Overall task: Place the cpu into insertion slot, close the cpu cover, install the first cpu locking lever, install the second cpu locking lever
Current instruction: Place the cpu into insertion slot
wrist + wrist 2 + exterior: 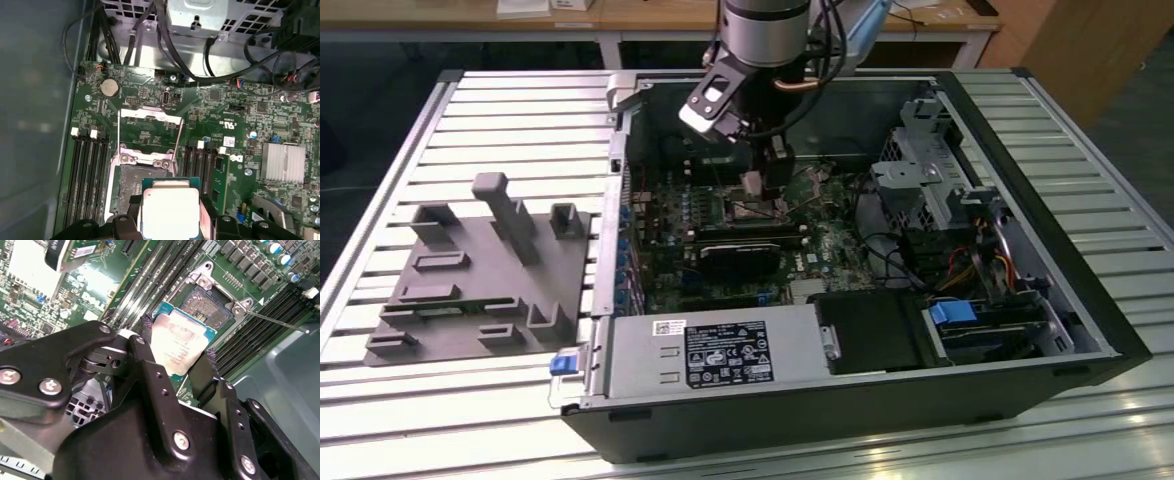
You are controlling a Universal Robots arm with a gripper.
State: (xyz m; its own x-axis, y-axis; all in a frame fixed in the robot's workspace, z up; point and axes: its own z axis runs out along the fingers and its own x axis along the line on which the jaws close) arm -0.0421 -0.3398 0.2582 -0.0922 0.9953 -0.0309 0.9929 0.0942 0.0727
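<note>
My gripper (762, 188) reaches down into the open computer case over the green board. It is shut on the cpu (177, 347), a flat silver-topped square chip pinched at two opposite edges between the black fingers (145, 347). In the first wrist view the cpu (170, 212) hovers partly over the near side of the insertion slot (132, 182), whose brownish pin field is uncovered. The insertion slot (207, 307) lies just beyond the chip in the second wrist view. The cpu cover (150, 114), a thin silver frame, is swung open, away from the socket. A thin lever rod (275, 322) sticks out beside the socket.
Long black memory slots (90, 180) flank the socket on both sides. A ribbed heat sink (282, 162) and cables (200, 55) sit on the board. The case walls, drive cage (927, 170) and power supply (720, 355) ring the work area. A grey fixture (480, 270) lies outside.
</note>
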